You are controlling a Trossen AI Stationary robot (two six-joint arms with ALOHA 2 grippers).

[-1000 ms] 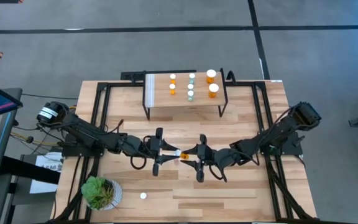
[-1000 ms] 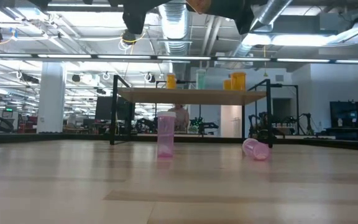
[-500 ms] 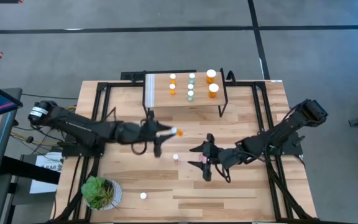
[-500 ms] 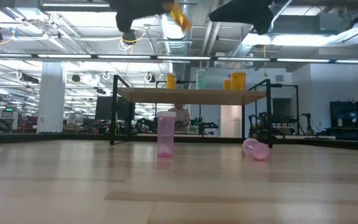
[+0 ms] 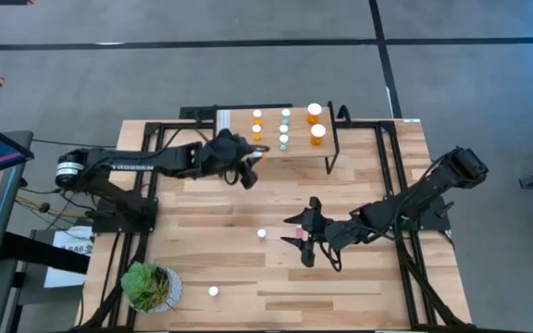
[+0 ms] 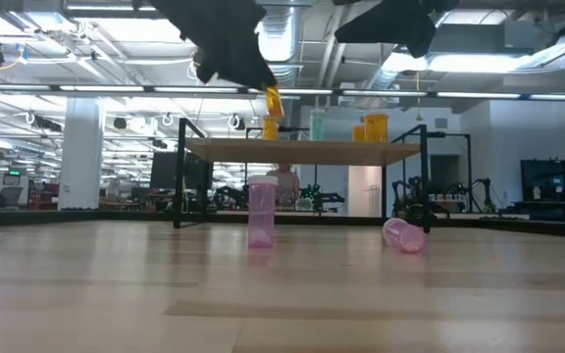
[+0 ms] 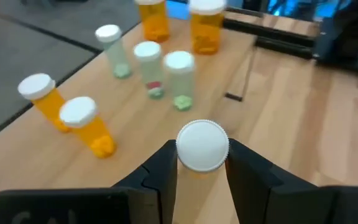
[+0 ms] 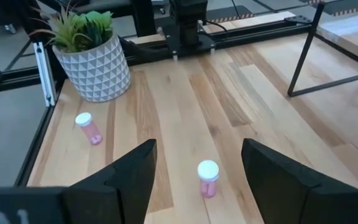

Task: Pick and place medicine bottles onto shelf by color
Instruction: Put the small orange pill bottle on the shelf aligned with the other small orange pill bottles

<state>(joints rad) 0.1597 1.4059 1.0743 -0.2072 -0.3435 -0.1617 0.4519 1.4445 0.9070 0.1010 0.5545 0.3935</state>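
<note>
An orange bottle (image 7: pixel 202 149) is clamped by its cap between the fingers of the left claw (image 5: pixel 251 165), its white cap turned toward the wrist camera. It is held in the air just above the shelf (image 5: pixel 234 157), at the shelf's 7 o'clock corner in the high view. On the shelf's plank two small orange bottles (image 7: pixel 64 113), three pale green bottles (image 7: pixel 151 70) and two wider orange bottles (image 7: pixel 206 26) are seen standing upright. On the tabletop (image 5: pixel 368 277) a pink bottle (image 8: pixel 207 178) stands upright at the middle, a second (image 8: pixel 88 128) stands toward 7 o'clock near the potted plant (image 5: pixel 149 286), and a third (image 6: pixel 403 235) lies on its side. The right claw (image 5: pixel 307 242) is held spread apart, with nothing between its fingers, above the pink bottle lying on its side.
</note>
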